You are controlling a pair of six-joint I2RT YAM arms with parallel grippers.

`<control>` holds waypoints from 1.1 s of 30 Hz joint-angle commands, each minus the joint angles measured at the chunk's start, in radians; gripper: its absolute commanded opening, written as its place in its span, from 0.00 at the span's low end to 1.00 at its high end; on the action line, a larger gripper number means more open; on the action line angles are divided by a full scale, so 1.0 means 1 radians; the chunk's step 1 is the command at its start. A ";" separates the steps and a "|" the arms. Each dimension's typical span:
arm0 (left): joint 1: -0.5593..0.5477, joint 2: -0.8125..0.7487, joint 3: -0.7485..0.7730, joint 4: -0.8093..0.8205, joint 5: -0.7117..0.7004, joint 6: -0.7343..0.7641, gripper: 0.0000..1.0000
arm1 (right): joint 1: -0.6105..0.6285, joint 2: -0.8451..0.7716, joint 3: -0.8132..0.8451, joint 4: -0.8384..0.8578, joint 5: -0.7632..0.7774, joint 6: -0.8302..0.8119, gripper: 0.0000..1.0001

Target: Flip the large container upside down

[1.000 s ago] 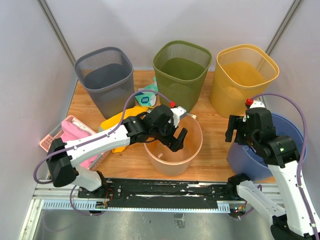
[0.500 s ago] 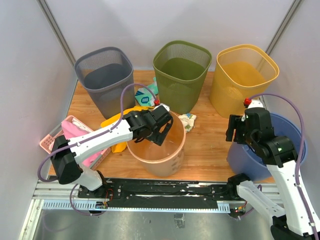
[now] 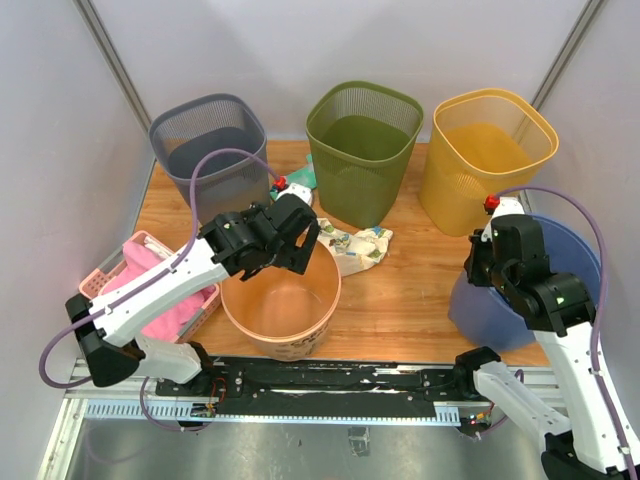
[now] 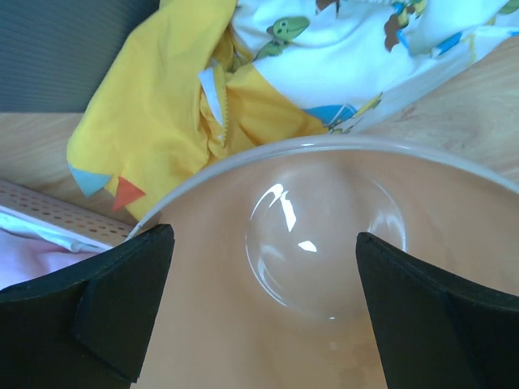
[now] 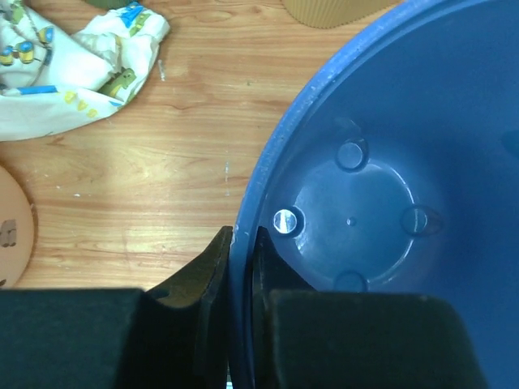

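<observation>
Blue tub (image 3: 478, 312), upright at near right: my right gripper (image 5: 242, 243) pinches its left rim; my left gripper (image 4: 263, 243) gapes, well apart.

Green mesh bin (image 3: 366, 180), dinosaur-print cloth (image 3: 358, 248)

Bright, diffuse light is falling from overhead onto the wooden table (image 3: 420, 290), casting only soft shadows beside the mesh bins (image 3: 362, 150), and the top view is reading sharp throughout. In the left wrist view, white highlights are glinting off the glossy floor of the peach bucket (image 4: 324, 251), while the left gripper (image 4: 259, 300) is showing its fingers (image 4: 97, 308) as flat, dark masses. In the right wrist view, a bright speck is glaring on a stud inside the blue tub (image 5: 365, 146), with the right gripper (image 5: 243, 259) looking dark and soft-edged.
</observation>
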 commanded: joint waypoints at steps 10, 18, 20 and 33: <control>0.001 -0.108 0.260 -0.026 0.249 0.058 0.99 | 0.018 -0.049 -0.029 0.378 -0.507 0.393 0.00; 0.001 -0.150 0.406 0.036 0.342 0.033 0.99 | 0.018 -0.014 -0.111 0.757 -0.572 0.672 0.00; 0.001 -0.153 0.419 0.070 0.347 0.034 0.99 | 0.015 -0.025 -0.127 0.744 -0.538 0.680 0.00; 0.001 0.010 0.292 0.390 0.487 0.040 0.99 | -0.303 -0.144 -0.404 0.511 -0.751 0.561 0.29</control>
